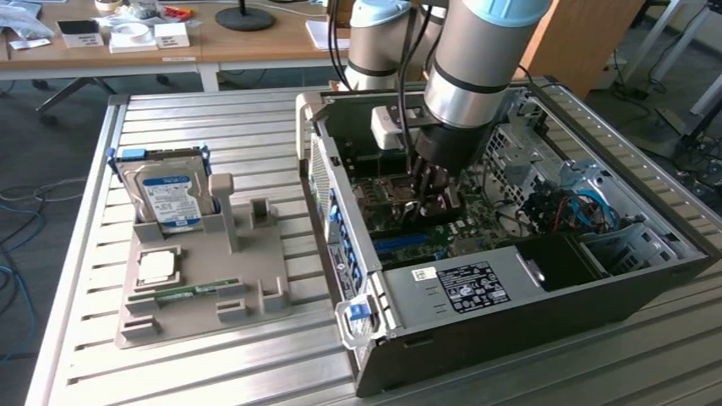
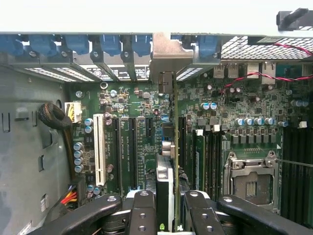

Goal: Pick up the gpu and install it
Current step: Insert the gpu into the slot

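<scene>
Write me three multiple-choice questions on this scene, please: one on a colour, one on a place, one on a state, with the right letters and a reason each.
1. What colours has the label of the hard drive in the grey holder? A. Blue and white. B. Red and yellow. C. Green and black.
2. Where is the gpu? A. In the grey holder. B. On the floor. C. Inside the computer case.
3. How is the tool? A. Open, empty. B. Shut on the gpu. C. Shut on the hard drive.
Answers: 1 A, as the exterior view shows; 2 C, it stands edge-on over the motherboard; 3 B, the fingers press both sides of the card.
</scene>
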`<action>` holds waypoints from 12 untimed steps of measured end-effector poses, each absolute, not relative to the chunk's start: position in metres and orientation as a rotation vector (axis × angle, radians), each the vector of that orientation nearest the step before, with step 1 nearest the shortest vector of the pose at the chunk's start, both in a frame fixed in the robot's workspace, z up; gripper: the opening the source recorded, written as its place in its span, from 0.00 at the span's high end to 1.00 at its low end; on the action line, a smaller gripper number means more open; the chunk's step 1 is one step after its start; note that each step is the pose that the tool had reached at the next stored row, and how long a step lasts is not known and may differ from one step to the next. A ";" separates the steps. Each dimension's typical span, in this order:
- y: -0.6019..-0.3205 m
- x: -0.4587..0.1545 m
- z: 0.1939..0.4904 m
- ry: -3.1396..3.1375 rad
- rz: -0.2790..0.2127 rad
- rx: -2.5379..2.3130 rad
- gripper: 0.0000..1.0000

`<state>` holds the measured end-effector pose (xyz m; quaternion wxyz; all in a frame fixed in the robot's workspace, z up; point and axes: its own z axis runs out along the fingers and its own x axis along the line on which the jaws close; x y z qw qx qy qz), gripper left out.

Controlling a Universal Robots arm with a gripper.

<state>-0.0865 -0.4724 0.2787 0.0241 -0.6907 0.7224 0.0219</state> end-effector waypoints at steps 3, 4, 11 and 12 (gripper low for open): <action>-0.472 -0.086 0.278 2.235 0.068 -2.137 0.73; -0.472 -0.086 0.278 2.235 0.068 -2.137 0.73; -0.472 -0.088 0.278 2.235 0.068 -2.137 0.73; -0.472 -0.089 0.278 2.235 0.068 -2.137 0.73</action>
